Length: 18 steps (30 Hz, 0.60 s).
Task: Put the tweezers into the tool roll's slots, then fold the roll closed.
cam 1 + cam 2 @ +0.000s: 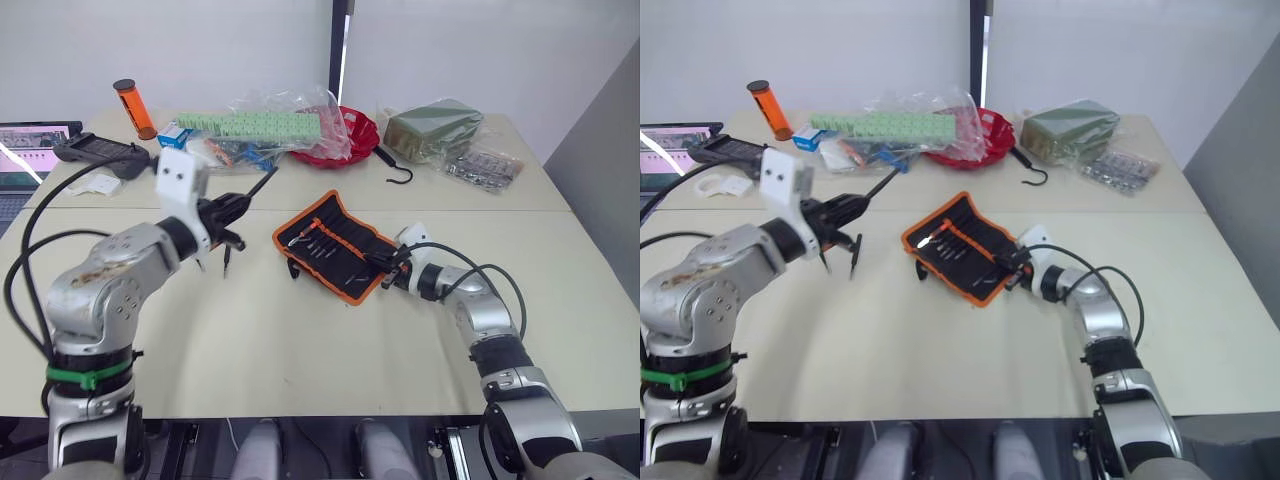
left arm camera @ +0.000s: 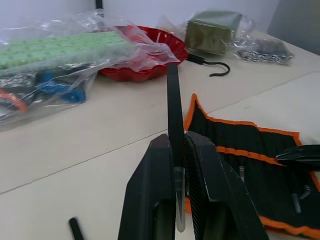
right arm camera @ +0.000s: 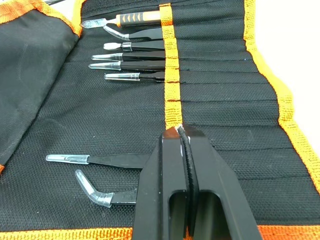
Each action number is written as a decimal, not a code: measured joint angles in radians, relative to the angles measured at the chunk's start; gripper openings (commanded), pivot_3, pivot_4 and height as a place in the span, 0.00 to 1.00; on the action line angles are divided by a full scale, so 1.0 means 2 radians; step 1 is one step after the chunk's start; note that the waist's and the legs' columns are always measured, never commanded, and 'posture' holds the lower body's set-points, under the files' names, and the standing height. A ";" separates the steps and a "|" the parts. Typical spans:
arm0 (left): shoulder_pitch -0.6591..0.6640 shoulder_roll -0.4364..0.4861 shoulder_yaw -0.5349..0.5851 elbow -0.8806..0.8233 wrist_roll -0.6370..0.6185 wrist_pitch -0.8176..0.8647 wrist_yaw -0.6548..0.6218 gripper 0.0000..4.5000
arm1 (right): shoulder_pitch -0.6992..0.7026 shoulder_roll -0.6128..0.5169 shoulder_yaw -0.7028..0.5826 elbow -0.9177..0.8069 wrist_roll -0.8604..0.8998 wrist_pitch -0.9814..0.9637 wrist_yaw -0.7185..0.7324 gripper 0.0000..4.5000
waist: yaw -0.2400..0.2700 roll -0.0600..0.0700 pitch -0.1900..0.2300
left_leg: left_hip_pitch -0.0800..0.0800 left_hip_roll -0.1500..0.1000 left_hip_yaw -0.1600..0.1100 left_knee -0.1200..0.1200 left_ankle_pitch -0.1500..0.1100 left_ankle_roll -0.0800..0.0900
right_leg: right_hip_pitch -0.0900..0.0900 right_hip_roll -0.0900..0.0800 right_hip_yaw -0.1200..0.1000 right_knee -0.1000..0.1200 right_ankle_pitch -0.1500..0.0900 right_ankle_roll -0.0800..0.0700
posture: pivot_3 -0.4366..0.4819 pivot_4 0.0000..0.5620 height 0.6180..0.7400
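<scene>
While it lies unrolled near the table's [image 1: 300,340] middle:
Tool roll [image 1: 345,240]: slots [image 3: 220,90] face up, several tweezers [image 3: 135,65] tucked under the orange band.
Left gripper [image 2: 180,200]: raised above the table left of the roll, fingers pinched on one black tweezer [image 2: 173,110].
Right gripper [image 3: 181,145]: fingers pressed together, tips on the roll's orange band.
</scene>
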 measured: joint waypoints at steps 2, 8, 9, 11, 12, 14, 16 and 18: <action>-0.033 -0.017 -0.009 0.006 -0.011 0.041 0.007 0.01 | 0.003 0.001 -0.001 -0.003 0.000 -0.002 -0.005 0.00 | 0.000 0.000 0.000 | 0.000 0.000 0.000 0.000 0.000 0.000 | 0.000 0.000 0.000 0.000 0.000 0.000 | 0.48 0.27 1.00; -0.107 -0.016 -0.056 0.048 -0.039 0.139 -0.015 0.01 | 0.005 0.005 0.000 -0.004 0.000 -0.008 -0.009 0.00 | -0.004 0.000 0.000 | 0.001 0.000 0.000 -0.001 0.000 0.000 | 0.000 0.000 0.000 0.001 0.000 0.000 | 0.48 0.27 1.00; -0.108 0.001 -0.077 0.048 -0.037 0.148 -0.024 0.01 | 0.005 0.005 0.000 -0.003 0.000 -0.009 -0.009 0.00 | -0.005 0.000 0.000 | 0.001 0.000 0.000 -0.001 0.000 0.000 | 0.000 0.000 0.000 0.001 0.000 0.000 | 0.48 0.27 1.00; -0.108 0.016 -0.092 0.048 -0.036 0.163 -0.034 0.01 | 0.005 0.005 0.000 -0.002 0.000 -0.010 -0.009 0.00 | -0.005 0.000 0.000 | 0.001 0.000 0.000 -0.001 0.000 0.000 | 0.000 0.000 0.000 0.001 0.000 0.000 | 0.48 0.27 1.00; -0.108 0.025 -0.096 0.048 -0.038 0.174 -0.040 0.01 | 0.005 0.004 0.000 -0.001 0.000 -0.011 -0.009 0.00 | -0.005 0.000 0.000 | 0.001 0.000 0.000 -0.001 0.000 0.000 | 0.000 0.000 0.000 0.001 0.000 0.000 | 0.48 0.27 1.00; -0.108 0.042 -0.101 0.043 -0.038 0.191 -0.047 0.01 | 0.005 0.003 0.000 0.001 0.000 -0.014 -0.009 0.00 | -0.005 0.000 0.000 | 0.001 0.000 0.000 -0.001 0.000 0.000 | 0.000 0.000 0.000 0.001 0.000 0.000 | 0.48 0.27 1.00; -0.108 0.050 -0.100 0.033 -0.039 0.206 -0.052 0.01 | 0.005 0.002 -0.001 0.004 0.000 -0.017 -0.009 0.00 | -0.004 0.000 0.000 | 0.001 0.000 0.000 -0.001 0.000 0.000 | 0.000 0.000 0.000 0.001 0.000 0.000 | 0.48 0.27 1.00; -0.106 0.041 -0.100 0.021 -0.040 0.219 -0.053 0.01 | 0.005 0.002 -0.004 0.007 0.000 -0.020 -0.011 0.00 | -0.002 0.000 0.000 | 0.001 0.000 0.000 0.000 0.000 0.000 | 0.000 0.000 0.000 0.001 0.000 0.000 | 0.48 0.27 1.00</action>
